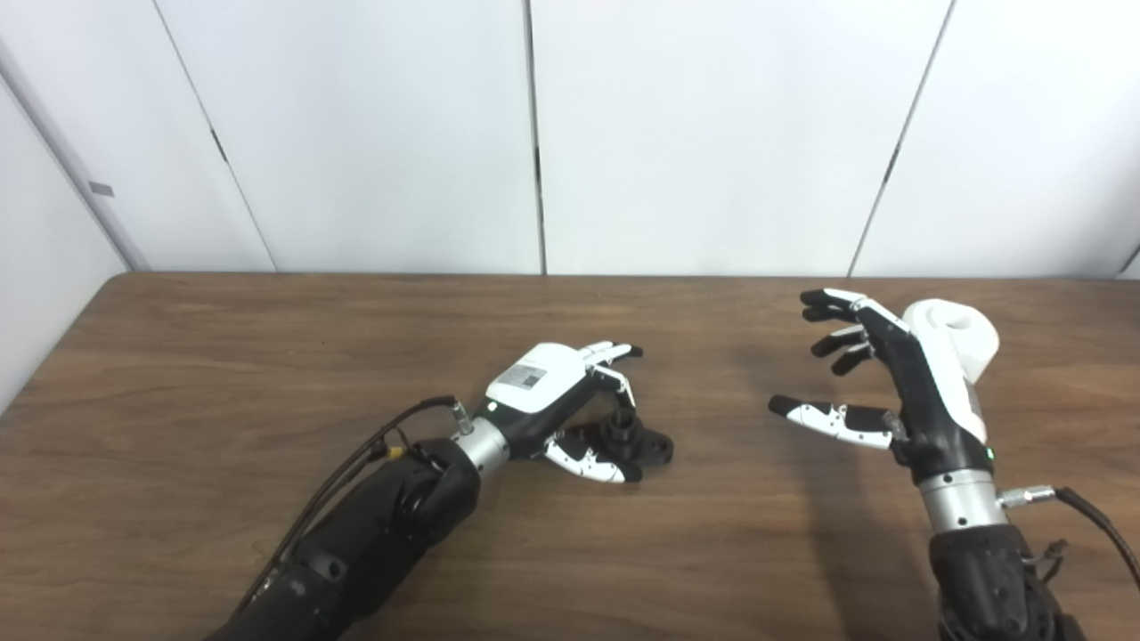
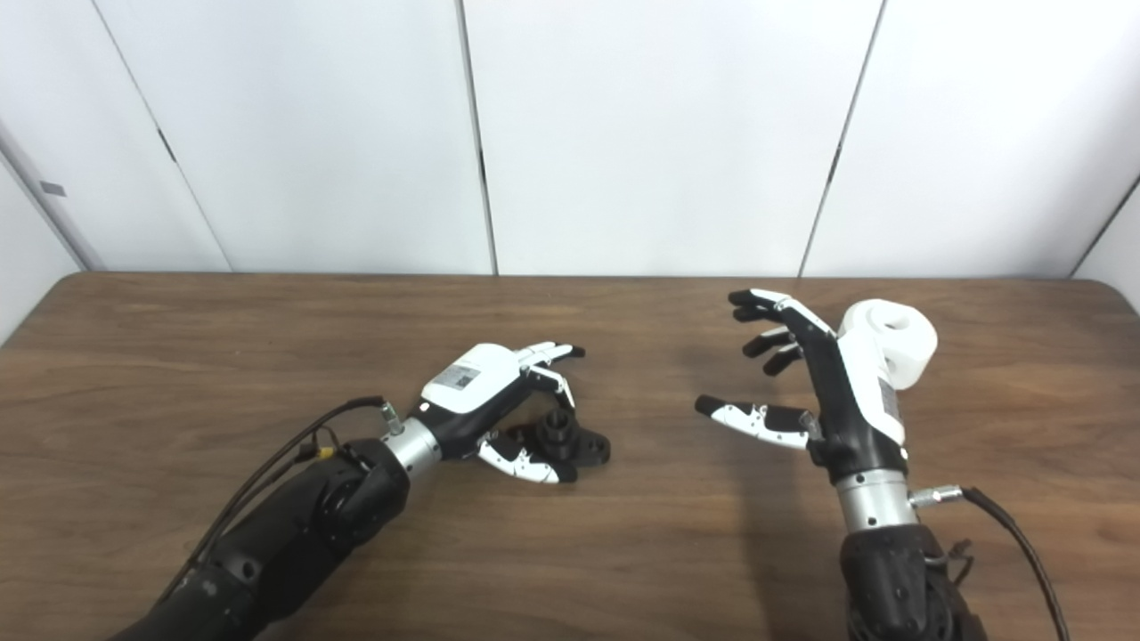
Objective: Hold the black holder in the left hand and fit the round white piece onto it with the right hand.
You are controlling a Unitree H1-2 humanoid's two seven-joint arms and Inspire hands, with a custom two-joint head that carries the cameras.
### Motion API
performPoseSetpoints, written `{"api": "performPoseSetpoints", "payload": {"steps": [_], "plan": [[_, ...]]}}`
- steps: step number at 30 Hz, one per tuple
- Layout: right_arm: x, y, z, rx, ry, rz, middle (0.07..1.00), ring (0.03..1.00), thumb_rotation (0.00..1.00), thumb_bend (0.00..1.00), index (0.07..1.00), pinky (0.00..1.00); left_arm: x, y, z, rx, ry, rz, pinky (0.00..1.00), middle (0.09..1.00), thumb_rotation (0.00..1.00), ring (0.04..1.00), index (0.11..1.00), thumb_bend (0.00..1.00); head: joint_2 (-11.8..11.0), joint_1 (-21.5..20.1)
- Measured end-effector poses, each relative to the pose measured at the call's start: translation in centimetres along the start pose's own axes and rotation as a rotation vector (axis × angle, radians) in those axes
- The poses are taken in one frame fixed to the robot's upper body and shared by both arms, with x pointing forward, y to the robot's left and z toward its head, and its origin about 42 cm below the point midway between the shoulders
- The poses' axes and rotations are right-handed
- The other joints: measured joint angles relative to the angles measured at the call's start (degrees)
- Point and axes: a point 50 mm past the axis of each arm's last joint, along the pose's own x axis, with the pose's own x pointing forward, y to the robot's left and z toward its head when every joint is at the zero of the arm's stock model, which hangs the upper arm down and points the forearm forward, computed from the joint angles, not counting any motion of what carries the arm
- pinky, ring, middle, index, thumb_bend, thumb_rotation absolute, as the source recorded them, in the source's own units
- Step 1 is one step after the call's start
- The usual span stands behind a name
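Observation:
The black holder (image 1: 643, 442) lies flat on the wooden table (image 1: 267, 356), a short round post sticking up from its base. My left hand (image 1: 552, 392) reaches over it from the left, open: the fingers arch above and behind the post and the thumb lies along the near side, so part of the base is hidden. The round white piece (image 1: 960, 335), a thick ring with a hole in it, sits on the table at the right. My right hand (image 1: 899, 383) is raised just left of and in front of it, open with fingers spread, holding nothing and covering its left side.
White wall panels (image 1: 712, 133) rise behind the table's far edge. A black cable (image 1: 1100, 525) trails from my right wrist toward the lower right corner, and another cable (image 1: 356, 458) loops along my left forearm.

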Motion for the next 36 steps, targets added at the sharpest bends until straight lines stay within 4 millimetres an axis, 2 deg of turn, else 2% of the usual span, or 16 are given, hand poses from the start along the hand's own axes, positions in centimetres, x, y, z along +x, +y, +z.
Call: {"api": "performPoseSetpoints", "payload": {"steps": [5,9,17,26,31,36], "plan": [[0.0,0.0,0.0,0.001,0.0,0.0,0.715,0.583,0.14,0.58,0.746,0.46,-0.2,0.0,0.0,0.002,0.011,0.01,0.82,0.951,0.26,0.935,0.748,1.0,0.1,0.1],[0.0,0.0,0.0,0.002,0.0,0.0,0.715,0.578,0.12,0.58,0.745,0.46,-0.4,-0.1,-0.1,0.005,0.016,0.031,0.78,0.933,0.26,0.918,0.715,1.0,0.4,0.4],[0.1,0.0,0.1,0.007,-0.003,-0.001,0.716,0.584,0.14,0.58,0.745,0.45,-0.9,0.1,-0.7,0.015,0.035,0.051,0.77,0.935,0.27,0.914,0.723,1.0,0.5,0.4],[0.2,0.0,0.1,0.006,-0.005,0.0,0.712,0.575,0.15,0.58,0.745,0.45,-1.6,0.4,-1.4,0.024,0.055,0.05,0.82,0.938,0.28,0.923,0.737,1.0,0.8,0.7],[0.3,0.0,0.2,0.0,-0.004,0.0,0.711,0.573,0.17,0.58,0.744,0.45,-1.9,0.7,-1.8,0.032,0.067,0.042,0.8,0.936,0.28,0.931,0.69,1.0,1.0,0.9],[0.7,-0.1,0.4,0.0,-0.014,-0.004,0.708,0.569,0.16,0.58,0.744,0.45,-2.0,1.0,-2.1,0.019,0.079,0.031,0.83,0.93,0.23,0.937,0.626,1.0,1.1,0.8]]}}
